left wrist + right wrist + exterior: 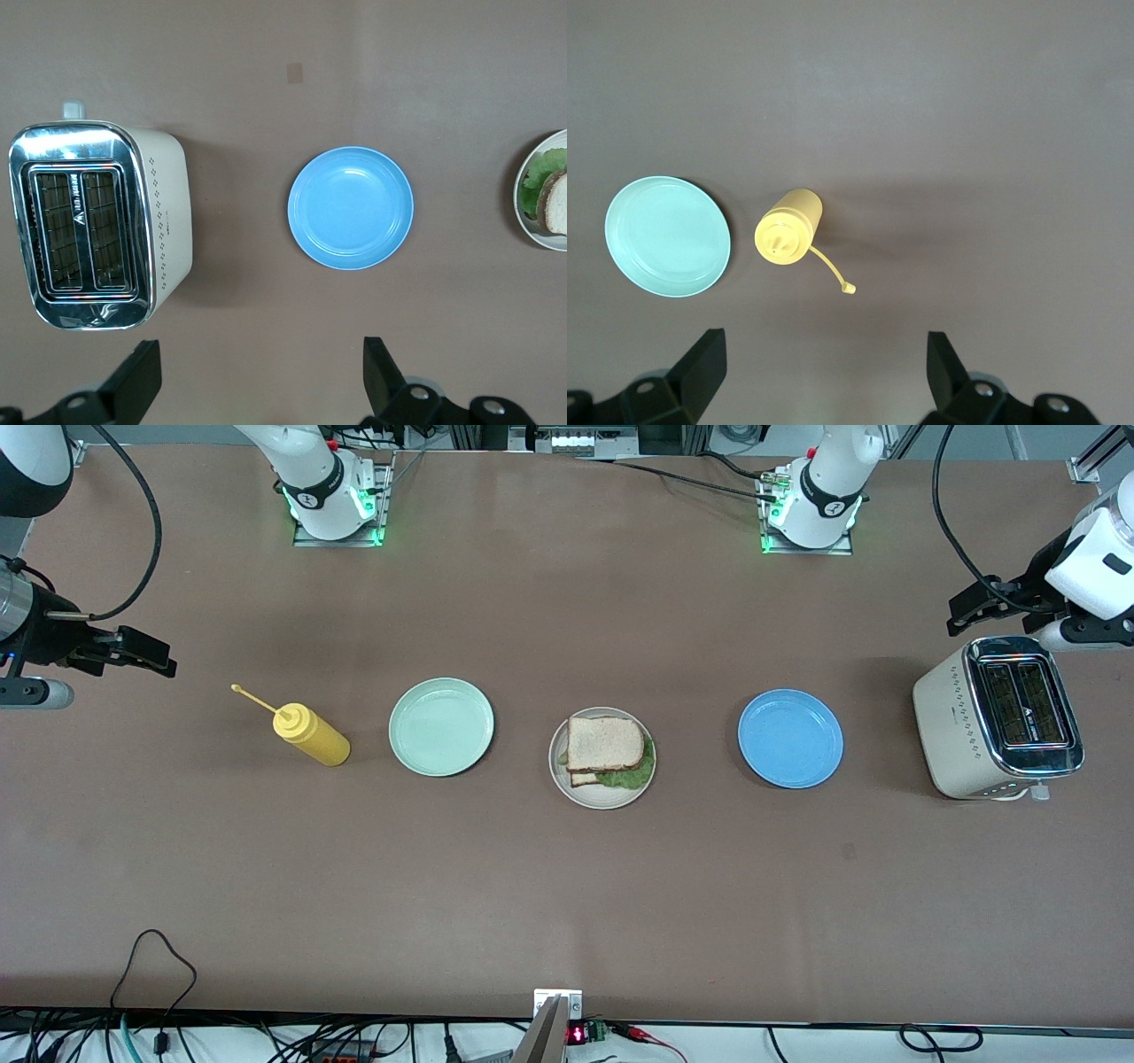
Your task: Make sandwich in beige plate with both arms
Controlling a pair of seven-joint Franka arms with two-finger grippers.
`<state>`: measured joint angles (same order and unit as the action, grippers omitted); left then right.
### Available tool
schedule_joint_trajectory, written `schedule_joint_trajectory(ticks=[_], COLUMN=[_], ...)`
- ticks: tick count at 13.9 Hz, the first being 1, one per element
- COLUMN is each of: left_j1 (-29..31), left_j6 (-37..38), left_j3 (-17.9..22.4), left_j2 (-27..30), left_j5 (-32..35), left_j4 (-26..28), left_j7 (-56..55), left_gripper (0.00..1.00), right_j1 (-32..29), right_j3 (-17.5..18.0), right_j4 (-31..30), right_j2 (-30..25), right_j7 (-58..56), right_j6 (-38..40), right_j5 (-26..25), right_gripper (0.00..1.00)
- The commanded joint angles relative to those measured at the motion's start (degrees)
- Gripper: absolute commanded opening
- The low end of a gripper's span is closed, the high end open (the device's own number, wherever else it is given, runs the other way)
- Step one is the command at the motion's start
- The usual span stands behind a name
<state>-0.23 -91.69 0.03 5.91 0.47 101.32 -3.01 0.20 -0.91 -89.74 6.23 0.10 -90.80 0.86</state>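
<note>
My table carries the toaster at the left arm's end, then the blue plate, the beige plate mid-table and the mint-green plate. The sandwich sits stacked on the beige plate, lettuce poking out. The yellow squeeze bottle stands toward the right arm's end. My left gripper hangs with fingers spread above the table near the toaster; my right gripper hangs spread and empty above the table near the bottle.
</note>
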Motion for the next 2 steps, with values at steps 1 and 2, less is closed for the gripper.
schedule_joint_trajectory(ticks=[1, 2], left_j1=[0.14, 0.14], left_j6=[0.46, 0.55], left_j3=[-0.03, -0.03], left_j2=[1.12, 1.20], left_j5=[1.11, 1.20], left_j4=[0.55, 0.63], left_j7=[0.55, 0.64], left_gripper=[1.00, 1.00], right_j1=[-0.11, -0.11], right_j3=[-0.05, -0.05], right_j4=[-0.43, -0.43], right_j2=[-0.60, -0.60], right_j7=[-0.01, -0.01], right_j6=[0.18, 0.18], right_j5=[0.19, 0.19], right_gripper=[1.00, 1.00])
